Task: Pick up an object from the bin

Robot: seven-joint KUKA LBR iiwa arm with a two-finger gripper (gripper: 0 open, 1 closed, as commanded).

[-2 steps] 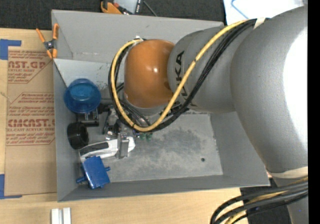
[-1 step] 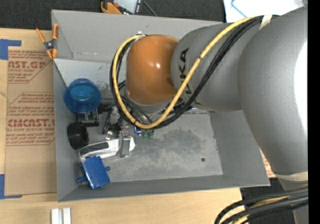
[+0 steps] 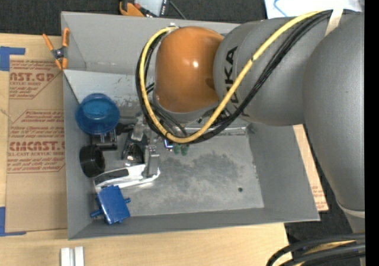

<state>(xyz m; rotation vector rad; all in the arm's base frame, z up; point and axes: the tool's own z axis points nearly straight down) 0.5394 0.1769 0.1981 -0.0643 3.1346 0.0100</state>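
Observation:
My gripper pokes out from under the arm in the left half of the bin, low over the floor. Right under and in front of it lies a white and silver handled thing, whose right end touches or nearly touches the gripper. To the gripper's left stands a blue translucent round thing on a small dark base. Below that sits a black round knob-like piece. Whether anything is held I cannot tell.
A blue blocky thing lies near the bin's front left corner. The arm with its orange cover and yellow and black cables hangs over the bin's back and middle. The bare floor stretches to the right of the gripper.

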